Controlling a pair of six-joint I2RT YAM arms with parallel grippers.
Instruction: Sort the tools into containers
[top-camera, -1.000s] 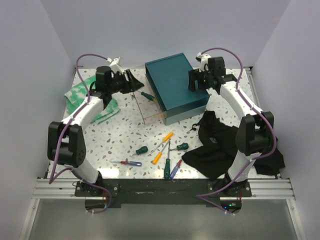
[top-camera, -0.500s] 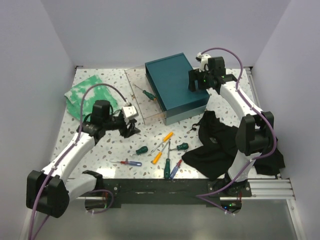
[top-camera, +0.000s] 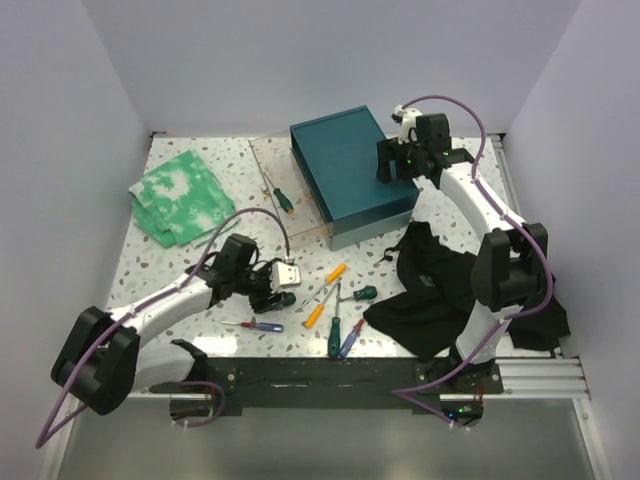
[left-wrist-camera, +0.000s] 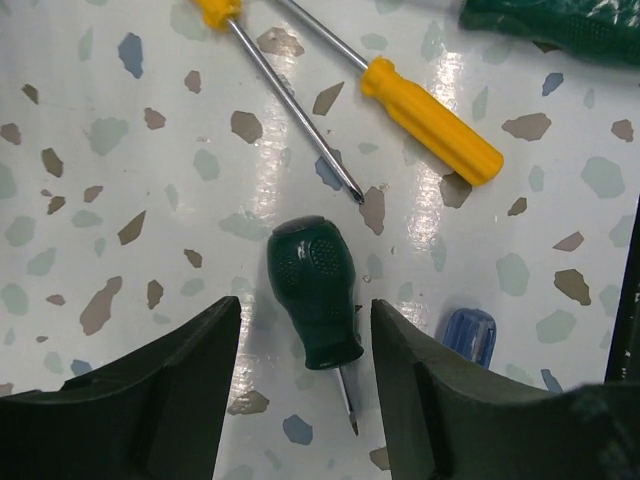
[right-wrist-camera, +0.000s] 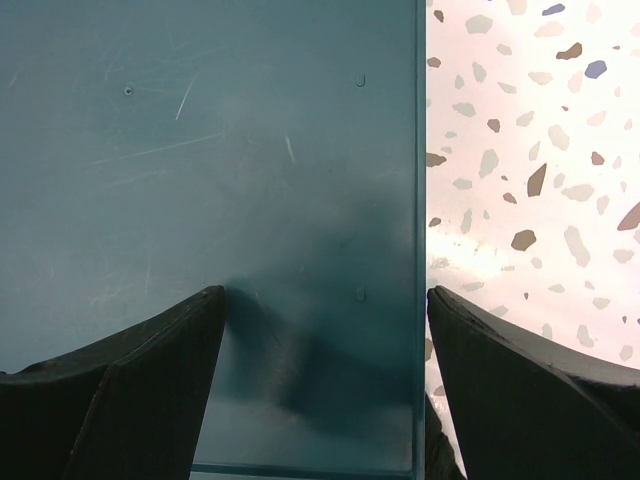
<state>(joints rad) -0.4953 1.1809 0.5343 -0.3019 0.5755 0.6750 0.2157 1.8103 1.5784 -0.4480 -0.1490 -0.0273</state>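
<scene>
Since a second ago the left arm has swung from the clear box at the far left down to the near middle of the table. The right arm has not shifted.

The left tool (left-wrist-camera: 305, 305) stands partly open and grasps nothing. Its dark matte fingers (left-wrist-camera: 180, 390) flank a stubby green screwdriver (left-wrist-camera: 315, 290) with a gap on each side, one narrower. The screwdriver has a bulbous handle with a dimpled grip and a short steel shaft. It lies on the glossy white speckled table (left-wrist-camera: 120, 150).

Close by lie two slim, smooth orange-handled screwdrivers (left-wrist-camera: 430, 120) and a translucent blue handle (left-wrist-camera: 468, 335).

The right tool (right-wrist-camera: 325, 295) is spread wide and empty above the scratched, smooth lid of the teal box (right-wrist-camera: 200, 150), at its far right edge. Just left of that box, the clear box (top-camera: 300, 220) holds a green-handled screwdriver (top-camera: 284, 199).
</scene>
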